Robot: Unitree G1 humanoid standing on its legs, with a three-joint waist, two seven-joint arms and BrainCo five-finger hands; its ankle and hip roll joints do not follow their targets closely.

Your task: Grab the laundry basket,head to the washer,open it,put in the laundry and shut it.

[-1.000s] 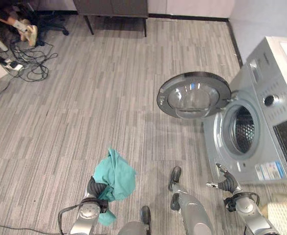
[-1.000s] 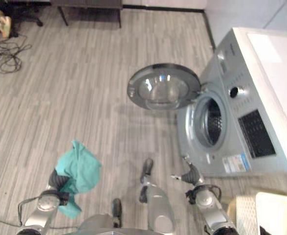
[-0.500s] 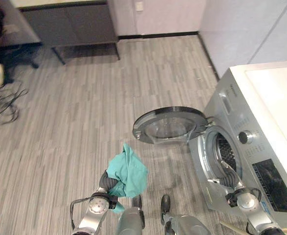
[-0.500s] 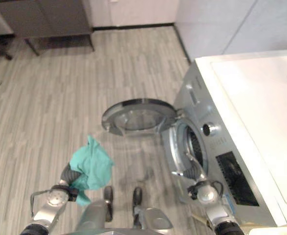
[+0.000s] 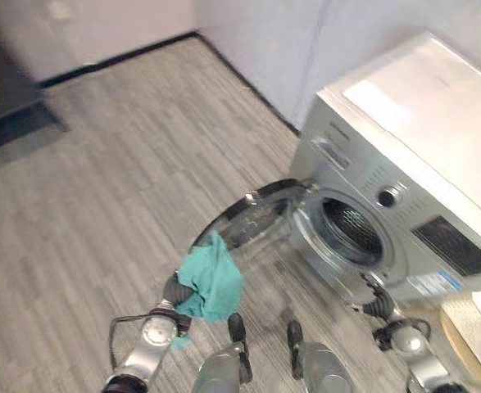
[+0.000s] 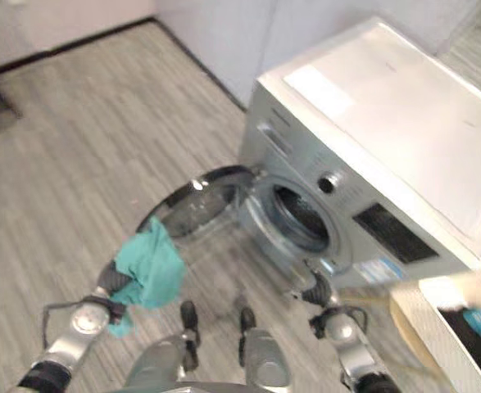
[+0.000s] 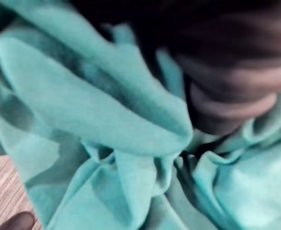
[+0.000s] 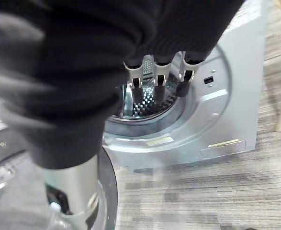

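Washer [image 5: 404,188] drum open, nothing visible inside

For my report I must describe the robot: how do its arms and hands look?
Both arms are silver-grey. The left hand and the right hand each wear a dark ribbed cover at the wrist. The right hand's fingers are silver with dark tips.

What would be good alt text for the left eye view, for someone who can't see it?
The robot's left hand holds up a bunched teal cloth beside a silver front-loading washer, whose round door hangs wide open over the grey plank floor. Its right hand is raised just below the drum opening.
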